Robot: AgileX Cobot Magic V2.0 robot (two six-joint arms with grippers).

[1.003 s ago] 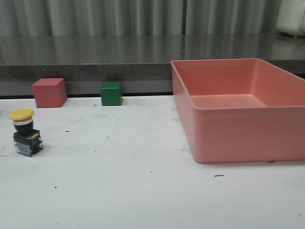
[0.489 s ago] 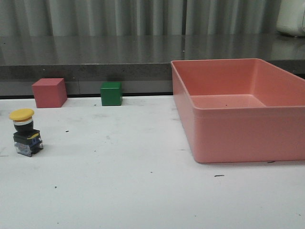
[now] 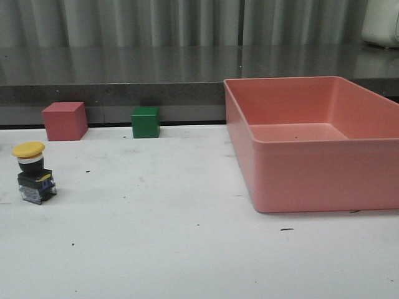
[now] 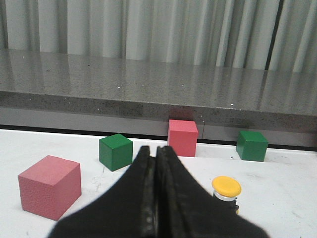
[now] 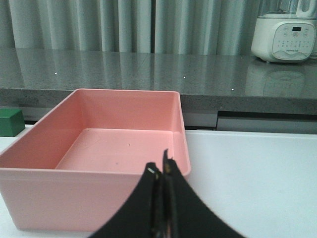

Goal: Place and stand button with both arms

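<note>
both pincers pressed closed, empty: left pincer (image 4: 156, 191) in front and to the left of the upright button (image 3: 34, 172), right pincer (image 5: 161, 198) facing the bin (image 5: 104, 188).

Only the fingertips show, each in its own wrist view. The left gripper (image 4: 156, 198) is matte black, two tapering fingers (image 4: 143, 198) with finely ribbed inner edges (possibly rubber pads). The right gripper (image 5: 162, 203) looks alike, with a pale fleck near one tip.
</note>
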